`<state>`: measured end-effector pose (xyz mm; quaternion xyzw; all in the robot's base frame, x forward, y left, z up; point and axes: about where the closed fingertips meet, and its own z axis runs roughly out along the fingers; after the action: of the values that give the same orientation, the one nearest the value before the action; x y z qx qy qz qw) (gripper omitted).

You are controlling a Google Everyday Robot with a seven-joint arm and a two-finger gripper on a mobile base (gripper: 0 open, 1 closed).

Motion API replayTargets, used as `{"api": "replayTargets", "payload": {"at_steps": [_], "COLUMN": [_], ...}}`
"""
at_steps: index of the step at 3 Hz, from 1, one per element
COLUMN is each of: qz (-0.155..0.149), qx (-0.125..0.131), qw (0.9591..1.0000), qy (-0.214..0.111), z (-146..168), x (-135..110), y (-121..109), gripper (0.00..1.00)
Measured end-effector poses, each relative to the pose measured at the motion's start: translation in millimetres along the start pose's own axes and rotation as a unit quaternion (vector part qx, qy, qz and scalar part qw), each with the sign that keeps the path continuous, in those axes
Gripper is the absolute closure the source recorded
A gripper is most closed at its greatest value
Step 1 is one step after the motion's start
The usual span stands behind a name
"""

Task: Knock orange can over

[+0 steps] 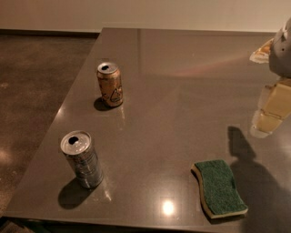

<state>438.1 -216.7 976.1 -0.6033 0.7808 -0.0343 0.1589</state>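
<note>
Camera view, single frame.

We note the orange can (110, 84) standing upright on the left part of the table (182, 82), toward the far side. Its side is orange-tan and glossy, with dark markings on the lower half that we cannot read. The top is silver, and the drinking hole shows as a dark oval. A small dark shadow lies at its base on the left.

Nearer the camera and close to the table's left edge we log a silver can (82, 159), also upright, with its hole visible in the top. The two cans are well apart.

A green sponge (219, 187) with a pale underlayer lies flat near the front edge, on the right side.

The gripper (270, 113) enters at the right edge of the frame, only partly visible: a grey body above, pale tan parts below. It hangs over the right side of the table, beyond the sponge, and its shadow (241, 145) falls on the tabletop beneath it. It is wide open. It holds nothing that we can see and is well apart from the orange can.

Dark floor (36, 82) to the left, pale wall (136, 13) behind.
</note>
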Motion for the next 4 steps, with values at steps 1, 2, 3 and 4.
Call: {"api": "replayTargets", "payload": {"at_steps": [1, 2, 3, 4], "qz": [0.0, 0.002, 0.006, 0.0], "qx": [0.0, -0.002, -0.008, -0.016], "qw": [1.0, 0.9994, 0.9951, 0.9874], "qy": [0.0, -0.035, -0.099, -0.157], "z": [0, -1, 6, 16], "x": [0, -15, -51, -102], "y": [0, -8, -25, -38], "gripper": [0.0, 0.0, 0.0, 0.0]}}
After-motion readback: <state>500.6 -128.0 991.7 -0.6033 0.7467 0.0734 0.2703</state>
